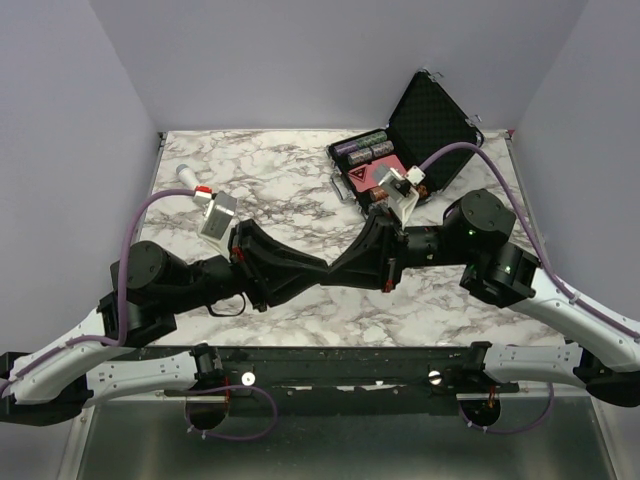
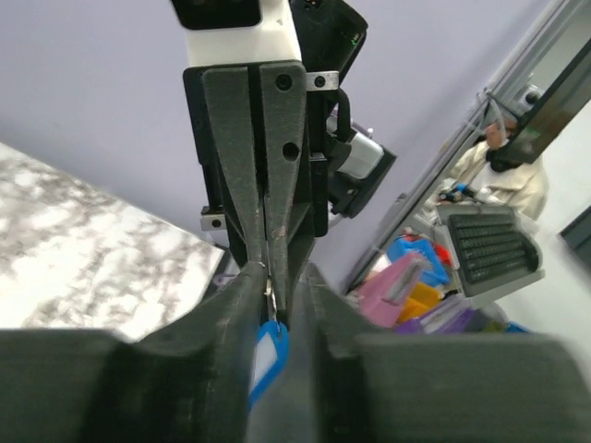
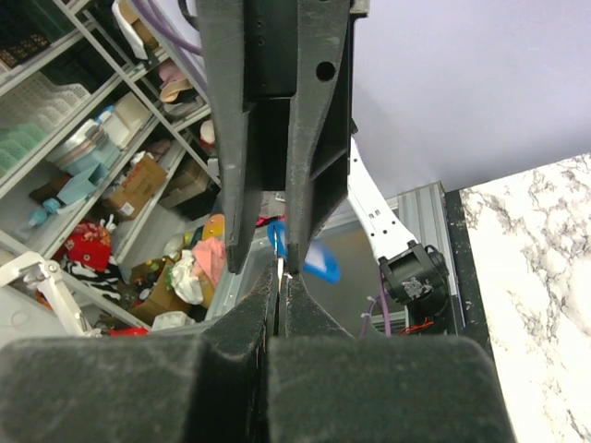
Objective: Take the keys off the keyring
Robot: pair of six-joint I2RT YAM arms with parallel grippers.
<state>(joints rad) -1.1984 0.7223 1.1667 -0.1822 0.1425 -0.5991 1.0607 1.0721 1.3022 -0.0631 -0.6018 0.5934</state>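
In the overhead view the two arms are seen meeting tip to tip a little towards 6 o'clock from the middle of the marble table (image 1: 270, 180); the left arm is stretched in from 8 o'clock and the right arm from 3 o'clock; both are raised off the surface.

In the left wrist view the left gripper (image 2: 277, 314) is seen at 6 o'clock, its dark fingers drawn in close on either side of the keyring (image 2: 269, 355); the blue tag is between them but not pinched, hanging loose towards 6 o'clock.

In the right wrist view the right gripper (image 3: 277, 300) is shown with its fingers pressed together; a thin silvery sliver, taken to be the key (image 3: 279, 269), is nipped at their very tips, though its shape is too small to be made out; it lies just at 12 o'clock of the blue tag in the left wrist view, and whether the two are joined by the ring cannot be told.

An open black case (image 1: 430, 115) with foam lining is set at 1 o'clock on the table; a white cylindrical device (image 1: 183, 172) is laid at 10 o'clock, well apart from the grippers.
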